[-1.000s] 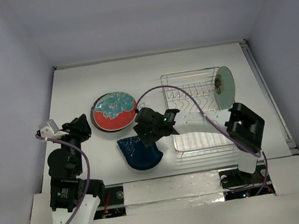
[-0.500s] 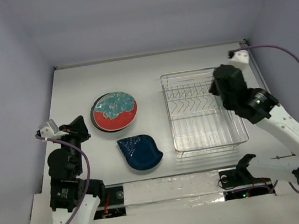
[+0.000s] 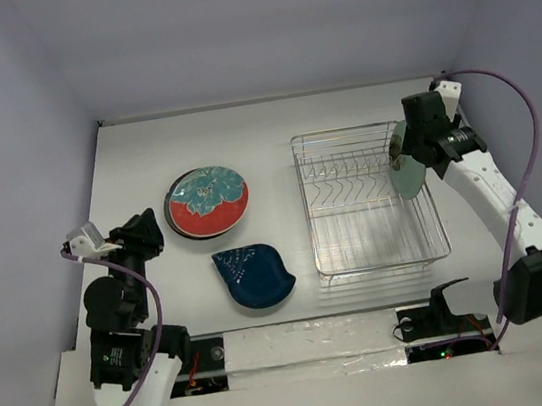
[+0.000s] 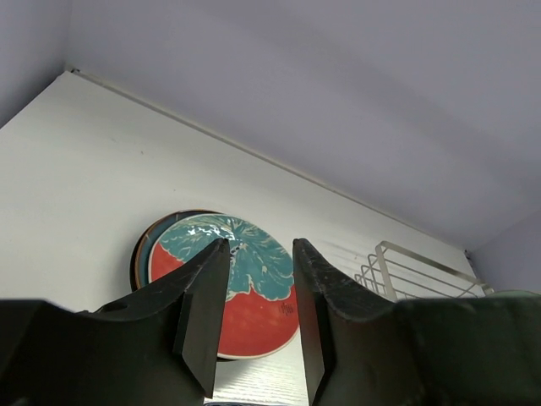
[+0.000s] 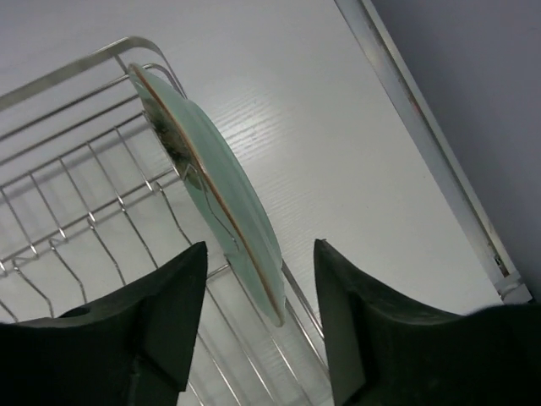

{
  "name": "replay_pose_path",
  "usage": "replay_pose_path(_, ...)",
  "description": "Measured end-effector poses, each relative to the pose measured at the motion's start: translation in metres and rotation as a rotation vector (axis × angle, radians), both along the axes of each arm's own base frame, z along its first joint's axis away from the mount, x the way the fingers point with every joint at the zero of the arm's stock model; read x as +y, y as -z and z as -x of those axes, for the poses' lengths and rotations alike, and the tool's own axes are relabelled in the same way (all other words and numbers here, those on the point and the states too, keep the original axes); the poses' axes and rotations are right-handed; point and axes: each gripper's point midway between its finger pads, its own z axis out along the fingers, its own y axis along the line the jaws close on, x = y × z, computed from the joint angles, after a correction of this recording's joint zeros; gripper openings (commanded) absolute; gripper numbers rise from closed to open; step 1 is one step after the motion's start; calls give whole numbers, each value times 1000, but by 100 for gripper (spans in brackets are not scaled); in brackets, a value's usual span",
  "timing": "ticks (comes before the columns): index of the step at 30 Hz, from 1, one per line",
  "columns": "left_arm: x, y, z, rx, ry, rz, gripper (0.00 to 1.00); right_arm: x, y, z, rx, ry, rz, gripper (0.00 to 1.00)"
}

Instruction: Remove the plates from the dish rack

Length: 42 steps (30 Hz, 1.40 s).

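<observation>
My left gripper (image 4: 258,254) hangs low by the near left corner of the table (image 3: 124,163), its fingers parted by a narrow gap with nothing between them. Straight ahead of it, well within reach, the red plate with the teal flower (image 4: 254,292) lies flat. A dark rim shows beneath it, so I take it to be the top of a stack. To the right of that gripper and nearer to my bases lies the navy leaf-shaped dish (image 3: 253,275), flat on the table and apart from the stack. Further right is the dish rack (image 3: 381,266), whose tines are bare but for one plate. The mint green plate (image 5: 224,211) stands on edge at the rack's far right end, tilted against the side wires. My right gripper (image 5: 260,245) is above that plate with its fingers spread wide and empty. From the wrist the plate's upper rim runs into the gap between them, one finger on each face. I see no contact yet, though the lowest stretch of rim is close to them. I judge this to be the approach for the only plate in the rack. The next move calls for coming down along the rim until both pads overlap the plate, closing squarely so it does not twist. Then I must lift straight up clear of the wires before swinging left to the table.
</observation>
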Motion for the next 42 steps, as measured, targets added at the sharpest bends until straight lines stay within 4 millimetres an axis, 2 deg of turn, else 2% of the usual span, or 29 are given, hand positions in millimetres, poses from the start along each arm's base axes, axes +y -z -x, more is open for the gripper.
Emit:
replay_pose_path(7, 0, -2, 2, -9, 0, 1, 35, -16, 23, -12, 102, -22, 26, 49)
replay_pose_path(10, 1, -4, 4, -18, 0, 2, 35, -17, 33, -17, 147, -46, 52, 42)
replay_pose_path(12, 1, -4, 4, -22, 0, 3, 35, -15, 38, -21, 174, -66, 61, 41)
replay_pose_path(16, 1, -5, 5, -24, 0, 4, 35, -13, 38, -29, 202, -102, 78, 26)
replay_pose_path(17, 1, -5, 5, -24, 0, 4, 35, -12, 37, -31, 208, -112, 81, 16)
replay_pose_path(21, 1, -5, 5, -24, 0, 4, 35, -13, 34, -27, 292, -182, 133, 1)
replay_pose_path(26, 1, -5, 5, -24, 0, 4, 35, -14, 25, -23, 320, -192, 141, 0)
replay_pose_path(33, 1, -5, 5, -24, 0, 4, 36, -16, -16, -31, 274, -203, 231, 0)
replay_pose_path(40, 1, -5, 5, -24, 0, 4, 36, -7, -23, -40, 282, -207, 307, 0)
replay_pose_path(42, 1, -5, 5, -24, 0, 4, 36, -3, -32, -44, 272, -206, 329, 0)
